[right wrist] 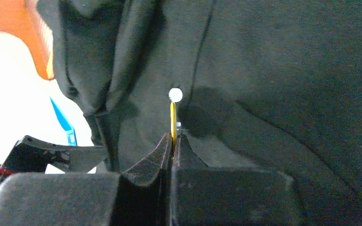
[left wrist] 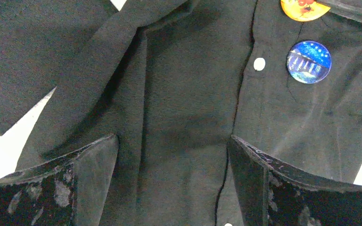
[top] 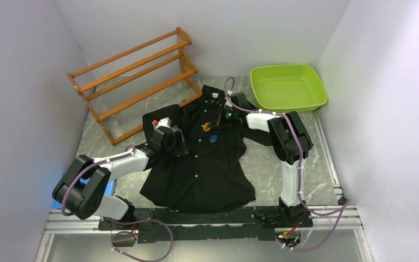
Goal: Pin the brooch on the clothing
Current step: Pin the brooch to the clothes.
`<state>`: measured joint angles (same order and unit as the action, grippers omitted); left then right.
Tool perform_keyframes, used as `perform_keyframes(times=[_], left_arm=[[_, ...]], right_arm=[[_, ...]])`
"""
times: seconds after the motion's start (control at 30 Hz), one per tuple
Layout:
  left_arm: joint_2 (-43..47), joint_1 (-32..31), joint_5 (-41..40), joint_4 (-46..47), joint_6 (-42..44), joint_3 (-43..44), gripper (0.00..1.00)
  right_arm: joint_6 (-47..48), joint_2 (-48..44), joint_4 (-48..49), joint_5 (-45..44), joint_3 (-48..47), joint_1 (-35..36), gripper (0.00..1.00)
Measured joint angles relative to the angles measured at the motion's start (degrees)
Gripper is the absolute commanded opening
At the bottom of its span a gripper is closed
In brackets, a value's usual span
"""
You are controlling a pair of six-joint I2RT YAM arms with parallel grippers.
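Observation:
The black shirt point(top: 207, 169) lies flat, collar toward the back; it fills the left wrist view point(left wrist: 188, 108) and the right wrist view point(right wrist: 273, 84). A round blue brooch point(top: 213, 138) sits on its chest and shows in the left wrist view point(left wrist: 309, 61). A yellow brooch point(top: 205, 127) sits just above it, cut off by the top edge of the left wrist view point(left wrist: 304, 7). My right gripper point(right wrist: 173, 137) is shut on the yellow brooch point(right wrist: 173, 120), held edge-on by a pale button point(right wrist: 175, 95); from above it point(top: 214, 122) is at the chest. My left gripper point(left wrist: 174, 141) is open and empty over the shirt's front point(top: 175, 143).
A wooden rack point(top: 136, 76) stands at the back left, close to the shirt's sleeve. A green tub point(top: 287, 87) sits at the back right. Pale walls close in both sides. A metal rail point(top: 207, 221) runs along the near edge.

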<state>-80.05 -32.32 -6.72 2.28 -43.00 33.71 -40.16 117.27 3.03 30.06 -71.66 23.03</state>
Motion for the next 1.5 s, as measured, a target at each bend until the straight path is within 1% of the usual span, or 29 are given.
perform_keyframes(times=[0.2,0.37,0.53,0.73,0.93,1.03,1.2,1.37,1.5], left_arm=[[-0.5,0.0,-0.3,-0.2,-0.3,0.2,0.91],[-0.6,0.0,-0.3,-0.1,-0.9,0.2,0.91],[-0.9,0.0,-0.7,0.0,-1.3,0.2,0.91],[-1.4,0.0,-1.3,-0.3,-1.5,0.7,0.91],[-2.3,0.0,-2.6,-2.6,-1.7,2.3,0.91],[-2.3,0.0,-3.7,-4.2,-1.6,2.9,0.91],[-2.3,0.0,-5.6,-8.3,-0.6,4.4,0.90],[-2.3,0.1,-6.9,-12.6,1.1,7.1,0.90],[-2.1,0.1,-6.4,-14.3,2.0,9.6,0.89]], right_arm=[[-1.3,2.1,0.3,0.1,-0.1,-1.7,0.00],[-2.4,3.1,3.3,0.9,0.3,-3.0,0.00],[-4.1,4.3,7.4,3.7,1.9,-4.5,0.00],[-6.2,4.7,11.7,7.3,5.1,-7.8,0.00],[-6.2,4.5,11.8,9.0,6.0,-10.6,0.00],[-4.4,3.1,9.4,8.1,6.0,-10.8,0.00],[0.3,-0.7,2.3,3.5,5.7,-10.8,0.00],[5.4,-4.5,-5.5,-3.1,4.6,-10.2,0.00],[9.0,-6.6,-10.5,-8.8,3.0,-7.7,0.00]])
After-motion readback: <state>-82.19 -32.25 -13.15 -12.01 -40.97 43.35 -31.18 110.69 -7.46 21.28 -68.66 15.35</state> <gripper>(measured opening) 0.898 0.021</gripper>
